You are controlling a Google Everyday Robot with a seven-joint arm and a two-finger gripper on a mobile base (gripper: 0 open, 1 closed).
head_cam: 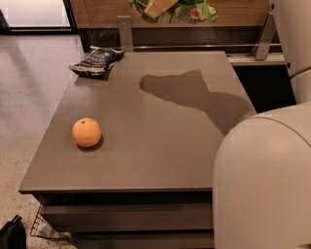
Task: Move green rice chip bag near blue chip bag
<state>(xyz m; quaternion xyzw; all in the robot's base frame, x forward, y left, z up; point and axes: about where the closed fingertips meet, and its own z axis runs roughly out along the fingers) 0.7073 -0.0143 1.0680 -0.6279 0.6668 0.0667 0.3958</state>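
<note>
One green bag hangs over table's far edge; gripper overhead, unseen, grip untellable. Risk: loose hold drops it short of blue bag, far left.

Grey-brown worktop in a dim, wood-backed room, as I see it from my remote post.

The worktop stands on a pale speckled floor, with dark stacked tiers under its slab and a wire basket by its near-left foot. Behind it a wood-panelled wall runs above a dark recess, flanked by a grey left bracket and a slanted right bracket. A bright pane glows at far left. A broad shadow crosses the worktop's far right. My claw grips the green rice chip bag at the top edge, above the far side.
</note>
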